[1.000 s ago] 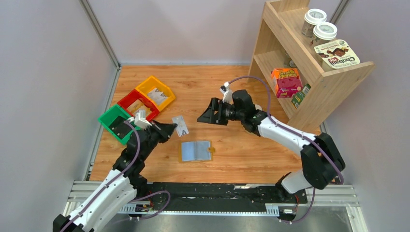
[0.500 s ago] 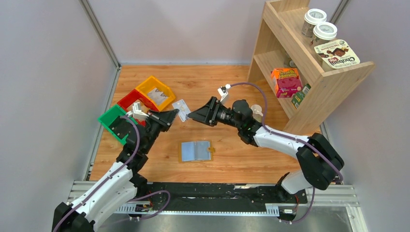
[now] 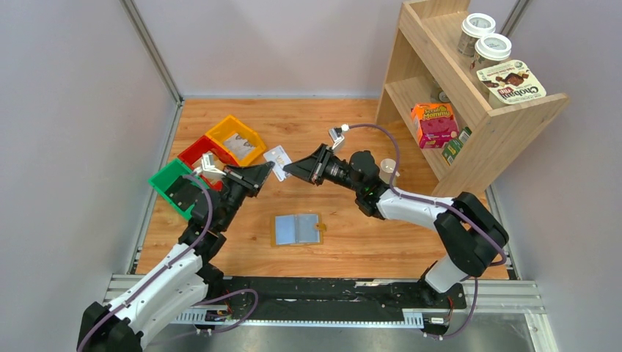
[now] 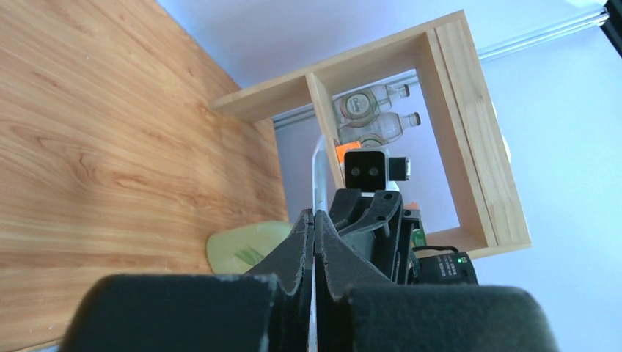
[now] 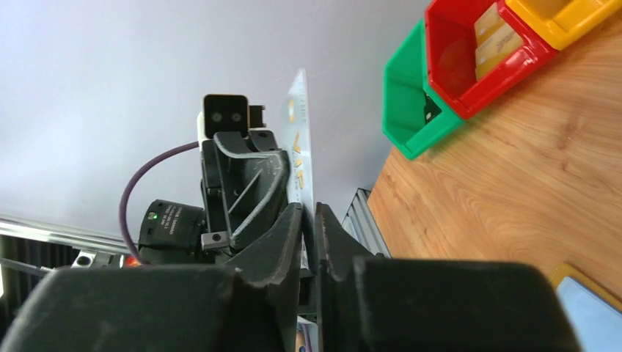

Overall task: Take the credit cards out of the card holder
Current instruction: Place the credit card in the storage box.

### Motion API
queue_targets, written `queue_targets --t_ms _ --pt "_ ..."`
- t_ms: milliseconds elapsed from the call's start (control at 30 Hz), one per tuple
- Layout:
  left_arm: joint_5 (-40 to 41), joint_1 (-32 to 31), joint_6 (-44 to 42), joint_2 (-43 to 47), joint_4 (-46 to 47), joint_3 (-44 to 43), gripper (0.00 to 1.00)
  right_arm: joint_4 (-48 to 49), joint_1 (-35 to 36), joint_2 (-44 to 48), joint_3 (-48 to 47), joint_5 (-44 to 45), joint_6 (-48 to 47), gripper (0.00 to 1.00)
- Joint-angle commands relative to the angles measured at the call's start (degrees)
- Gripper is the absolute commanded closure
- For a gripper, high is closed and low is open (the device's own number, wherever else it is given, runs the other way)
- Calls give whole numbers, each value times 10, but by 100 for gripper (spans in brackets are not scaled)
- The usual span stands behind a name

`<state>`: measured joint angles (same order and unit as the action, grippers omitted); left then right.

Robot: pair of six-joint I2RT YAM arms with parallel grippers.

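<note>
Work is part done. One credit card (image 3: 278,155) is up mid-frame, pinched tight by the left pincer (image 3: 268,171). The right pincer (image 3: 287,168) is nearly closed round it, but I cannot tell if it grips. Other cards (image 3: 297,227) lie in the coloured bins, at left.

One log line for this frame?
phase: handover | left gripper: shut on credit card | right gripper: shut on credit card | card holder: open on table
</note>
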<state>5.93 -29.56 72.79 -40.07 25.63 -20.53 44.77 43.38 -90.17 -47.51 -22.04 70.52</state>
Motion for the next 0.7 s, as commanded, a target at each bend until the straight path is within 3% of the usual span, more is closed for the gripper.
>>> queue_targets --t_ms 0,100,167,200,267,467,567,667 --pt "-21 -2 2 10 23 -13 95 65 2 -1 -15 -3 -11 97" --pt "-37 -1 -12 16 4 -3 82 55 -2 13 4 -13 -30 100" --pt "-56 -1 -53 28 -31 -3 64 29 -12 30 15 -25 -56 100" --pt "-71 -1 -75 36 -51 -15 49 8 -18 41 18 -37 -78 100" --pt "-106 -2 -147 44 -133 -44 35 -28 -35 62 18 -79 -141 100" --pt "-186 -2 -382 34 -386 -167 32 -338 -84 163 -19 -172 -428 100" --pt "-233 -2 -473 14 -451 -233 35 -483 -87 201 -47 -193 -551 100" --pt "-316 -2 -541 -19 -464 -275 31 -569 -87 225 -71 -238 -627 100"
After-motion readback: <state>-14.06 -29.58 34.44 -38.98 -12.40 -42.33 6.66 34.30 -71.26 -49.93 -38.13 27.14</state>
